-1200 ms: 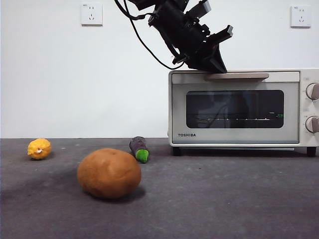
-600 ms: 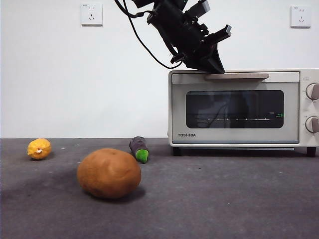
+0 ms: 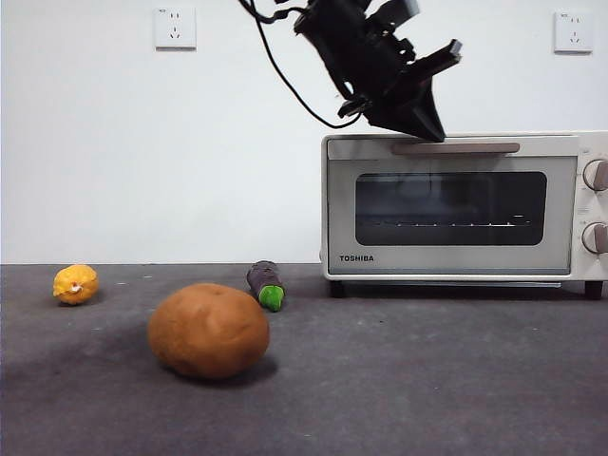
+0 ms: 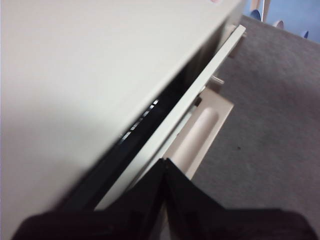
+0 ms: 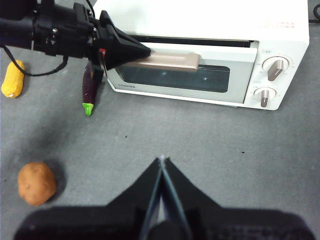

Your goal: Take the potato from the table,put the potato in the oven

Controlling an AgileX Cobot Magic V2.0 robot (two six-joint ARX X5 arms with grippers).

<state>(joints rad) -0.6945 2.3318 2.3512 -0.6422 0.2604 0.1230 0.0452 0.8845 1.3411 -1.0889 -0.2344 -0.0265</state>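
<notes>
The potato (image 3: 209, 331) (image 5: 36, 183) lies on the dark grey table (image 3: 427, 380), left of the oven and near the front. The cream oven (image 3: 340, 204) (image 5: 210, 20) stands at the right, its door (image 4: 200, 95) cracked open at the top so a dark gap shows. My left gripper (image 3: 427, 131) (image 4: 165, 161) (image 5: 145, 50) is shut, with its tip against the left end of the beige handle (image 3: 456, 147) (image 4: 200, 135) (image 5: 167, 61). High over the table in front of the oven, my right gripper (image 5: 161, 159) is shut and holds nothing.
A dark purple eggplant (image 3: 266, 283) (image 5: 90, 87) lies just left of the oven's front corner. A small yellow fruit (image 3: 75, 283) (image 5: 12, 78) sits at the far left. Two knobs (image 3: 597, 204) are on the oven's right side.
The left gripper has shifted right at the handle. The oven door has tipped slightly outward at its top. The potato has not moved.
</notes>
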